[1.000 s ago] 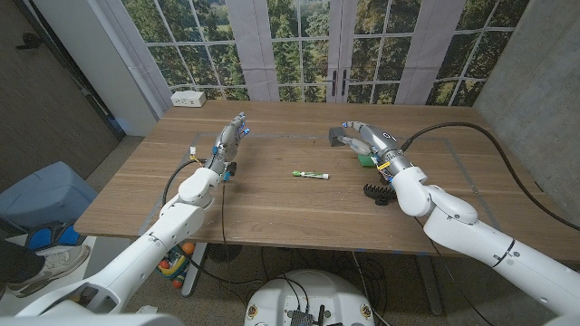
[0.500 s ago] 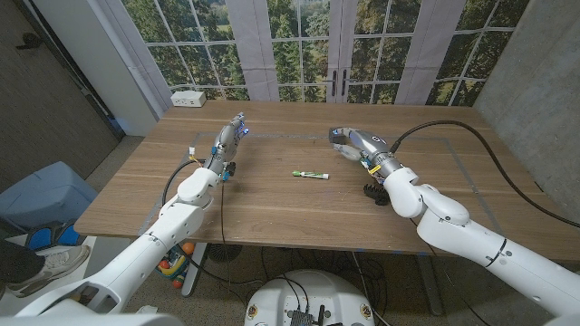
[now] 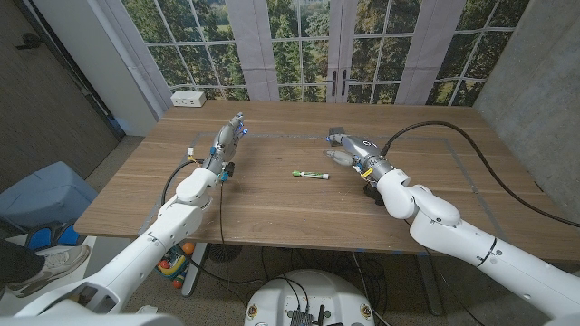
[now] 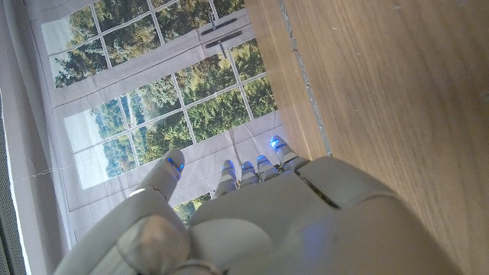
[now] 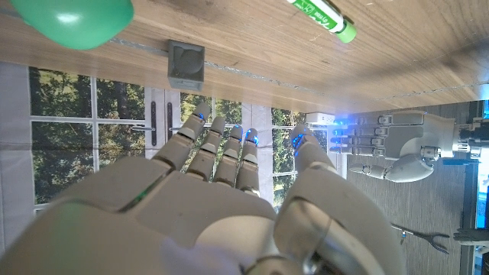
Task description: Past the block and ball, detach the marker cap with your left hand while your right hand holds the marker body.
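Right hand (image 3: 349,148) nearer marker (image 3: 311,174), fingers (image 5: 221,145) empty.

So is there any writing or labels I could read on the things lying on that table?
Marker: dark print on its white and green barrel, too small and blurred to read.
Grey block: no writing visible.
Green ball: no writing visible.

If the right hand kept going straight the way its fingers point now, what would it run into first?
Probably nothing on the table: the right hand points toward the far edge and windows. The grey block lies just off that line, and the marker is well to its side. Depth is uncertain.
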Controlling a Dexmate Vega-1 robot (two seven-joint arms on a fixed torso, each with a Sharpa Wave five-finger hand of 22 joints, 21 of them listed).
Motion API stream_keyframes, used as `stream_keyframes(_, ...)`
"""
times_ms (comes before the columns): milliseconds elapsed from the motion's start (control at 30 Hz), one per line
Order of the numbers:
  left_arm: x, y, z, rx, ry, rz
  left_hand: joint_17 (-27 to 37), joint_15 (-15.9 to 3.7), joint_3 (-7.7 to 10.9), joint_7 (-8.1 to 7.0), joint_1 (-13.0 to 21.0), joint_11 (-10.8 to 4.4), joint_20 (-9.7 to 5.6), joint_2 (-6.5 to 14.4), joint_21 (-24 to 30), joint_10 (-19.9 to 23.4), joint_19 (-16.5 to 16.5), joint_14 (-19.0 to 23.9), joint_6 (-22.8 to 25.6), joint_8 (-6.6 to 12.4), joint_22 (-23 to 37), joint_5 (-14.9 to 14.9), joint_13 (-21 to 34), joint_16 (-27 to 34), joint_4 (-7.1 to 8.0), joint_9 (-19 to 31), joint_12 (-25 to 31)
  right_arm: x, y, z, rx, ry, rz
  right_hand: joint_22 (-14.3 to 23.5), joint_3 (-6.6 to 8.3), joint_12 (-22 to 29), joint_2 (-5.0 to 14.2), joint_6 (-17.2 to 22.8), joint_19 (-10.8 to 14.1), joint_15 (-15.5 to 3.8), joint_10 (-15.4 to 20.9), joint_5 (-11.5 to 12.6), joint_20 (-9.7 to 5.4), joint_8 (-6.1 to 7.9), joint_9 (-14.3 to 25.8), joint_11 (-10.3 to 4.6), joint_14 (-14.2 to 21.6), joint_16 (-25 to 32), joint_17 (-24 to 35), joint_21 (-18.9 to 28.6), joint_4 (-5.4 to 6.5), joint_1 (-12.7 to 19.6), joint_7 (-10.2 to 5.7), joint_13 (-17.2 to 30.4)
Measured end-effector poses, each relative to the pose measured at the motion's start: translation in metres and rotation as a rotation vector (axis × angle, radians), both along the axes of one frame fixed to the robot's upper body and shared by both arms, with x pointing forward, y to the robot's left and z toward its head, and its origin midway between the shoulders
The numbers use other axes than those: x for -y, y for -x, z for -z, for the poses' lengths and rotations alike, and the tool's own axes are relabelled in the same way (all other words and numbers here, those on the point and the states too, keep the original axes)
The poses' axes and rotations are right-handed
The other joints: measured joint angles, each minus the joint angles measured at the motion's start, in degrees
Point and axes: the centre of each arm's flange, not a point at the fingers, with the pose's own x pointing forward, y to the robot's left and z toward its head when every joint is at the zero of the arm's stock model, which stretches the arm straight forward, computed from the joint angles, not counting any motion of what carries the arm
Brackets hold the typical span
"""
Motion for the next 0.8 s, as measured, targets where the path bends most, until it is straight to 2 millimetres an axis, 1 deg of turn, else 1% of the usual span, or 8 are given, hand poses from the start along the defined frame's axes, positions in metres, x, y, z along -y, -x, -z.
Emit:
stream_keyframes(33, 0.0, 0.0, 0.0, 0.0, 0.0, -0.001, 0.0, 0.0, 0.0, 0.0, 0.0, 0.0, 0.0, 0.0, 0.0, 0.0, 0.0, 0.0, 0.0, 0.0, 0.0, 0.0, 0.0, 0.0, 0.0, 0.0, 0.0, 0.0, 0.0, 0.0, 0.0, 0.003, 0.002, 0.0, 0.0, 0.0, 0.42, 0.1, 0.0, 0.0, 0.0, 0.0, 0.0, 0.0, 0.0, 0.0, 0.0, 0.0, 0.0, 0.0, 0.0, 0.4, -0.13, 0.1)
stream_keyframes(167, -0.001, 0.0, 0.001, -0.002, 0.0, 0.002, 0.0, 0.0, 0.0, 0.0, 0.0, 0.0, 0.0, 0.0, -0.3, 0.0, 0.0, 0.0, 0.0, 0.0, 0.0, 0.0, 0.0, 0.0, 0.0, 0.0, 0.0, -0.007, -0.002, 0.005, -0.01, 0.012, -0.001, 0.0, 0.16, 0.0, 0.41, 0.2, 0.0, 0.0, 0.0, 0.0, 0.0, 0.0, 0.0, -0.01, 0.0, 0.3, 0.0, 0.0, -0.16, 0.4, -0.2, 0.1)
stream_keyframes(300, -0.002, 0.0, 0.001, -0.002, -0.001, 0.003, 0.0, 0.0, 0.0, 0.0, -0.2, 0.0, 0.0, 0.1, -0.4, 0.0, 0.0, 0.0, 0.0, 0.0, 0.0, 0.0, 0.0, 0.0, 0.0, 0.0, 0.0, -0.01, -0.003, 0.009, -0.015, 0.022, 0.001, 0.0, 0.24, 0.0, 0.49, 0.4, 0.0, 0.0, 0.1, 0.0, 0.0, 0.0, 0.0, -0.72, 0.0, 0.3, 0.0, 0.0, -0.24, 1.6, -0.41, 0.1)
stream_keyframes(567, -0.004, 0.001, 0.003, -0.005, -0.001, 0.002, 0.0, 0.0, 0.0, 0.0, -0.5, 0.0, 0.01, -0.2, -0.4, 0.0, 0.0, 0.0, 0.0, 0.0, 0.0, 0.0, 0.0, 0.0, 0.0, 0.0, 0.0, -0.014, -0.006, 0.016, -0.021, 0.045, 0.017, 0.0, 0.48, 0.0, 0.04, 0.5, 0.3, 0.0, 0.3, 0.4, -0.32, 0.0, 0.0, -0.93, 0.0, 0.3, 0.3, 0.0, -0.48, 2.0, -0.52, 0.1)
stream_keyframes(600, -0.004, 0.001, 0.003, -0.006, -0.001, 0.002, 0.0, 0.0, 0.0, 0.0, -0.5, 0.0, -0.1, -0.2, -0.4, 0.0, 0.1, 0.0, 0.0, 0.0, 0.0, 0.0, 0.0, 0.0, 0.01, 0.0, 0.0, -0.016, -0.006, 0.018, -0.025, 0.048, 0.017, 0.0, 0.48, 0.1, 0.42, 0.7, 0.3, 0.0, 0.4, 0.4, -0.32, 0.02, 0.0, -1.02, 0.0, 0.3, 0.3, 0.0, -0.48, 2.4, -0.72, 0.2)
stream_keyframes(667, -0.004, 0.001, 0.003, -0.005, -0.002, 0.002, 0.0, -0.22, 0.0, 0.0, -0.5, 0.0, -0.19, -0.2, -0.4, 0.0, 0.2, 0.2, 0.0, 0.0, 0.0, 0.0, 0.0, 0.0, 0.01, 0.0, 0.0, -0.015, -0.007, 0.018, -0.025, 0.052, 0.022, 0.0, 0.48, 0.5, -0.27, 0.9, 0.3, 0.0, 0.4, 0.4, -0.32, 0.23, 0.0, -1.02, 0.0, 0.3, 0.3, 0.0, -0.48, 3.1, -0.92, 0.3)
stream_keyframes(733, -0.004, 0.002, 0.003, -0.006, -0.002, 0.003, 0.0, -0.3, 0.0, 0.0, -0.5, 0.0, -0.19, -0.2, -0.6, 0.0, 0.2, 0.3, 0.0, 0.0, 0.0, 0.0, 0.0, 0.0, 0.01, 0.0, 0.0, -0.018, -0.008, 0.022, -0.033, 0.059, 0.023, 0.0, 0.48, 0.5, -0.26, 1.1, 0.3, 0.0, 0.6, 0.4, -0.32, 0.23, 0.0, -1.23, 0.0, 0.3, 0.3, 0.0, -0.48, 3.1, -1.08, 0.3)
stream_keyframes(800, -0.005, 0.002, 0.003, -0.005, -0.002, 0.003, 0.0, -0.31, 0.0, -0.01, -0.5, 0.0, -0.19, -0.2, -0.9, 0.0, 0.2, 0.3, 0.0, 0.0, 0.0, 0.0, 0.0, 0.0, 0.01, 0.0, 0.0, -0.019, -0.009, 0.024, -0.036, 0.063, 0.026, 0.0, 0.64, 0.5, 0.18, 1.2, 0.5, 0.0, 0.8, 0.4, -0.53, 0.44, 0.0, -1.43, 0.0, 0.3, 0.3, 0.0, -0.64, 3.5, -1.23, 0.3)
